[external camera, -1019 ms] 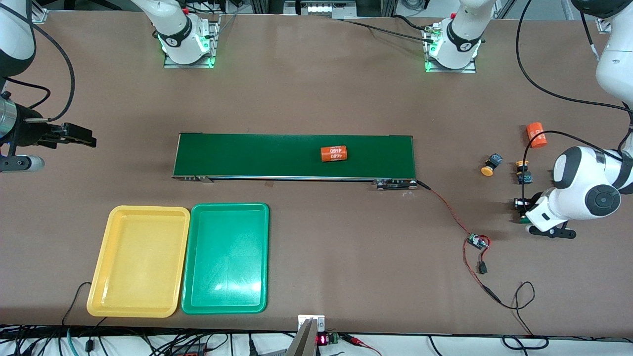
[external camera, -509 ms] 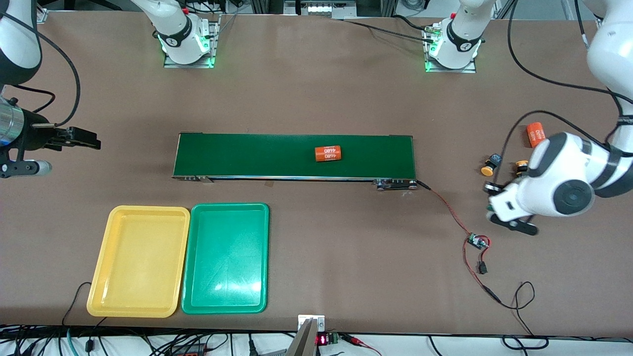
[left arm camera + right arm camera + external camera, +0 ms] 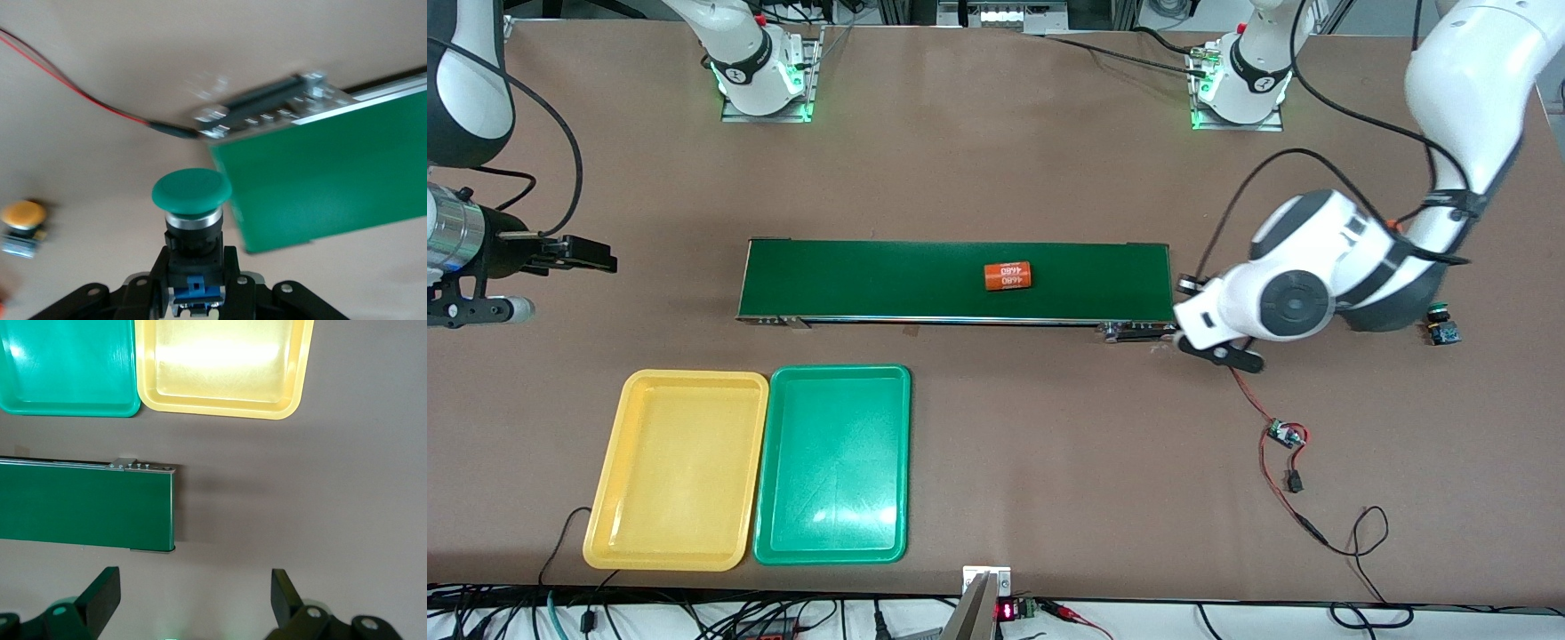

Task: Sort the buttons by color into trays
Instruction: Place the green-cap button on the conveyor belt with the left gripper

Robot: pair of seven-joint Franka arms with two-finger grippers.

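Nearest the front camera, toward the right arm's end of the table, lie two shallow plastic trays with rounded corners, glossy and side by side: the yellow tray [image 3: 676,471] and the green tray [image 3: 834,464], both bare inside. Farther back runs a long, flat, matte dark-green conveyor belt [image 3: 889,280] with a metal edge, carrying one orange cylinder [image 3: 1008,276] printed with white digits. Over the belt's end toward the left arm hangs the left gripper [image 3: 195,287], its fingers pinched on the dark body of a green-capped button [image 3: 192,200] with a domed mushroom cap and a silver collar. A yellow-capped button [image 3: 22,227] and another button [image 3: 1442,325] rest on the table toward the left arm's end. Clear of the belt's other end waits the right gripper [image 3: 190,593], fingers spread wide, holding nothing.
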